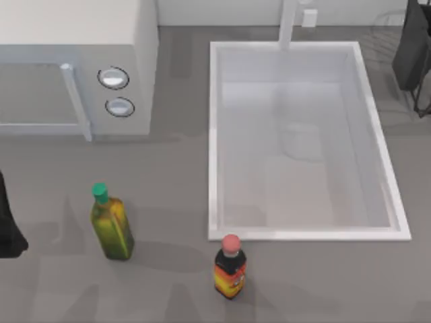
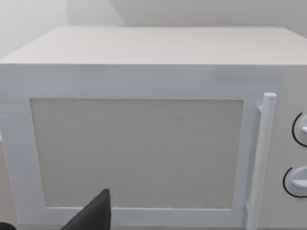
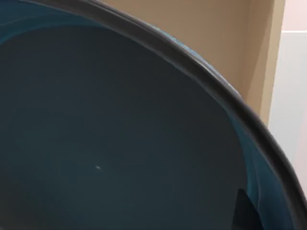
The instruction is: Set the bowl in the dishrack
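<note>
Bowl (image 3: pixel 120 134) looms teal right against the right wrist camera; sink (image 1: pixel 215 134) sits bare; finger spread on either arm impossible to tell.

Top view looks straight down on the grey counter (image 1: pixel 175 202), taking in the microwave (image 1: pixel 81 60) at far left, the sink basin (image 1: pixel 215 134) centre-right and two bottles near. My left wrist camera faces the microwave (image 2: pixel 144 143) front-on, close, level with its door and handle (image 2: pixel 261 158); both views share it. My right wrist camera sits very near the bowl (image 3: pixel 120 143), looking into its teal inside.
</note>
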